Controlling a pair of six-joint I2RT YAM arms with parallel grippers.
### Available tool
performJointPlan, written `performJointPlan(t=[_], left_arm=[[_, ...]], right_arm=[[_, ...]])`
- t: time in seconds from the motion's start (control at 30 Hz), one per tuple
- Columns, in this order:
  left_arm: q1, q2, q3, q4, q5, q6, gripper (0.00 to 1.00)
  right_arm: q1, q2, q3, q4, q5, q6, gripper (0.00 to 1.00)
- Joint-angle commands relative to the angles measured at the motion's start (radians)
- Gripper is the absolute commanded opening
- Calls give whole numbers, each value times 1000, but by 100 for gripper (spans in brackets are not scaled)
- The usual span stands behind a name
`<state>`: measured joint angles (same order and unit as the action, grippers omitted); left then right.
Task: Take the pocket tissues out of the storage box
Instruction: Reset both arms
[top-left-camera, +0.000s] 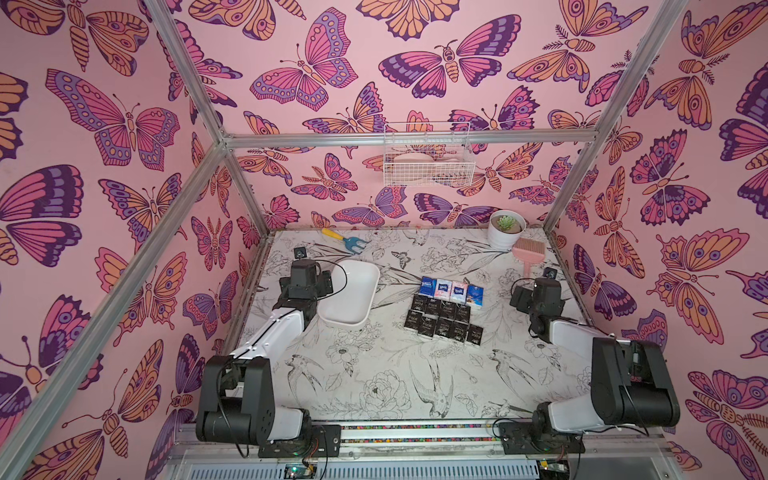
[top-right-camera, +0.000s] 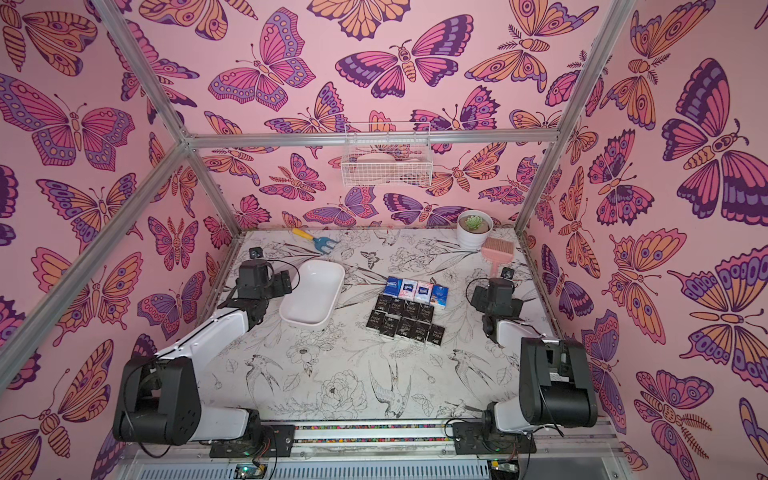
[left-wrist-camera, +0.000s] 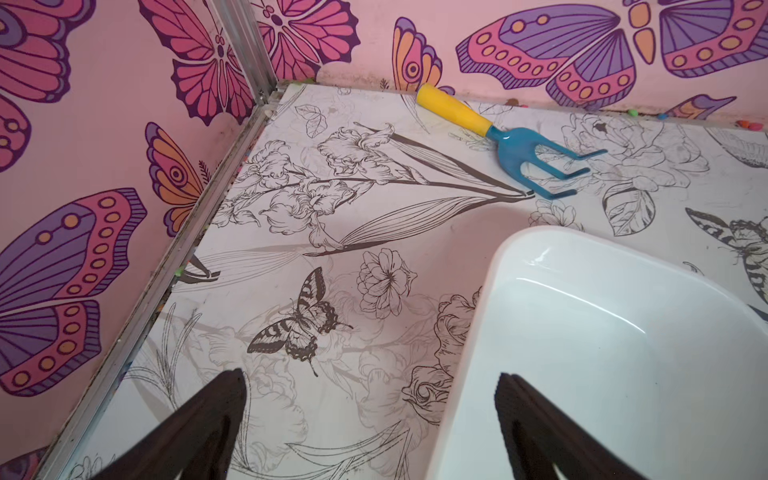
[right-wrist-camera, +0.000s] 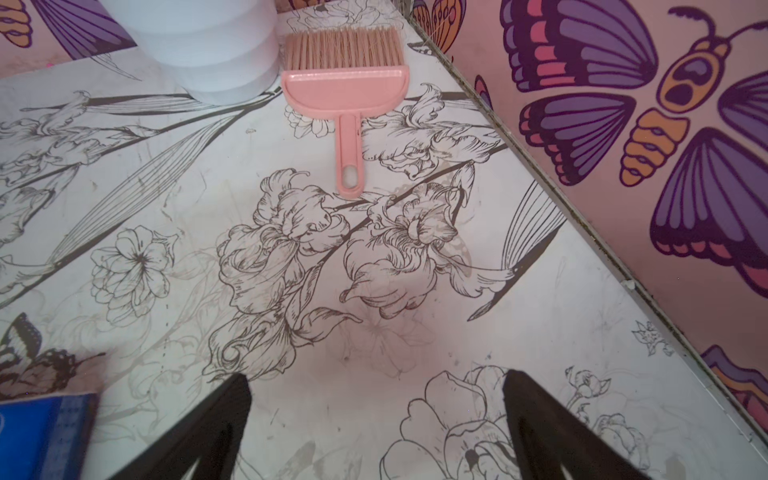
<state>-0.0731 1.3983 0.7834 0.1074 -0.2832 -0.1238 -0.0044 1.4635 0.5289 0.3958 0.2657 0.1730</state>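
Observation:
The storage box (top-left-camera: 349, 295) (top-right-camera: 311, 295) is a shallow white tray at the left of the table, with nothing inside it. The pocket tissues (top-left-camera: 446, 309) (top-right-camera: 409, 309) lie in neat rows on the table to its right: one row of blue, white and pink packets, then black packets nearer the front. My left gripper (left-wrist-camera: 370, 380) (top-left-camera: 313, 280) is open and straddles the left rim of the storage box (left-wrist-camera: 602, 353), one finger over the box and one outside. My right gripper (right-wrist-camera: 376, 380) (top-left-camera: 540, 293) is open over bare table, right of the tissues. One blue packet (right-wrist-camera: 41, 436) shows beside it.
A blue hand rake with a yellow handle (top-left-camera: 347, 242) (left-wrist-camera: 519, 141) lies at the back left. A white plant pot (top-left-camera: 506, 228) (right-wrist-camera: 208, 41) and a pink brush (top-left-camera: 528, 251) (right-wrist-camera: 345, 83) stand at the back right. A wire basket (top-left-camera: 428, 160) hangs on the back wall.

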Motion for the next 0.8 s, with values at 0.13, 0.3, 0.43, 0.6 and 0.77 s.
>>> performJointPlan(t=[0.13,0.3,0.43,0.6,0.77], left_arm=[[0,-2,-138,216,39,36,100],[-1,-14,-162,261,49,86,100],[0,-31,-200,263,49,92,100],[-3,-6,-290,413,79,137,100],[-3,14,-427,699,89,150,100]], right_arm=[[2,25,-141,432,-97,-71,99],[2,37,-165,480,-91,-73,99],[3,39,-163,480,-92,-76,99],[4,36,-159,466,-90,-76,99],[4,35,-159,467,-91,-76,99]])
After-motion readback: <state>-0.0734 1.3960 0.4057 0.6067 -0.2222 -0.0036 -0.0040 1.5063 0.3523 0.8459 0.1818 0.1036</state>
